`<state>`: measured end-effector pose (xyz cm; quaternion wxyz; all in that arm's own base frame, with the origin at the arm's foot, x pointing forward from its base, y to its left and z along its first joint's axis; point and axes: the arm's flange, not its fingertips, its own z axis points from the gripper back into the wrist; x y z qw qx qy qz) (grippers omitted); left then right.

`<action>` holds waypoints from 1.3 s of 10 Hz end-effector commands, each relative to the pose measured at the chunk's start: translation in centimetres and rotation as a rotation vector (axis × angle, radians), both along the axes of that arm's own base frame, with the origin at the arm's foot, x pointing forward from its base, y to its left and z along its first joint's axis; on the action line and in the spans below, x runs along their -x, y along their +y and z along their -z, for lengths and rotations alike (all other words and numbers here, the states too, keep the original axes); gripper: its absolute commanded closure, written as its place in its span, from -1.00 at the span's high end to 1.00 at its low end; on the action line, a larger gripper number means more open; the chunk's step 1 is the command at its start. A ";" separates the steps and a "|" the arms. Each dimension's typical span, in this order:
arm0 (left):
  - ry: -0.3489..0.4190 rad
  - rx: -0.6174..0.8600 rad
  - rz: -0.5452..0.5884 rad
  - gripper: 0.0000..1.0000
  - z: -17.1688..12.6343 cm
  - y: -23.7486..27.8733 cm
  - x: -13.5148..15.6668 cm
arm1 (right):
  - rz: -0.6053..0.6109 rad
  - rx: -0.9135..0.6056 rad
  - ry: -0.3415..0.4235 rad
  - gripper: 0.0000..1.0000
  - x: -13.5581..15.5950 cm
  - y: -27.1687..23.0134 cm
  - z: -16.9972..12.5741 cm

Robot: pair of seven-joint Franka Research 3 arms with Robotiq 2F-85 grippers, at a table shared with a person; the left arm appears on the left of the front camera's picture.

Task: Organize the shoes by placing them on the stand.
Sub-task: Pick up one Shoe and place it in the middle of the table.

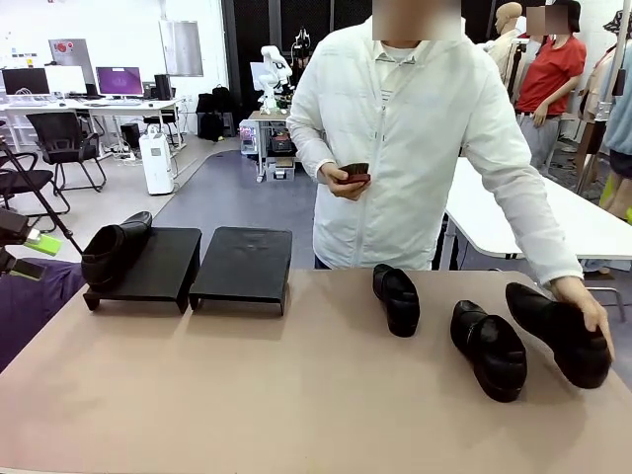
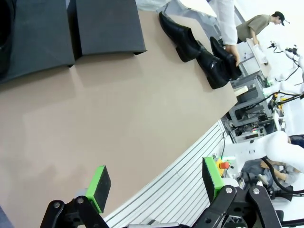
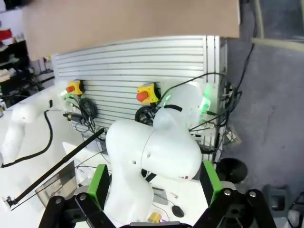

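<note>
The stand is two low black platforms, a left one and a right one, at the table's back left. One glossy black shoe lies on the left platform's left side. Three more shoes rest on the table at the right: one near the middle, one in front, and the far right one, on which the person's hand rests. My left gripper hangs open off the table's left edge. In its wrist view the left gripper gapes empty above the table, with the platform and shoes beyond. My right gripper is open and empty.
The person stands at the far side, holding a small dark object in the other hand. The wide tan table lies bare in front. The right wrist view looks down at a white arm base and the ribbed panel with red stop buttons.
</note>
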<state>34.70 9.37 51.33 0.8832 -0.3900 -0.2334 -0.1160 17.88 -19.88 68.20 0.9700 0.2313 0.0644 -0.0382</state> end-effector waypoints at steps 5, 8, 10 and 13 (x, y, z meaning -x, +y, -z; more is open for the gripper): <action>-0.024 0.006 0.009 1.00 0.3 -0.1 0.1 | -0.242 0.126 0.098 1.00 -6.8 4.7 0.6; -0.024 0.006 0.009 1.00 0.3 -0.1 0.1 | -0.535 0.259 0.236 1.00 -21.0 14.4 2.6; -0.024 0.006 0.009 1.00 0.3 -0.1 0.1 | -0.669 0.385 0.336 1.00 -28.8 23.2 6.2; -0.024 0.006 0.009 1.00 0.3 -0.1 0.1 | -0.819 0.420 0.326 1.00 -34.0 30.8 12.5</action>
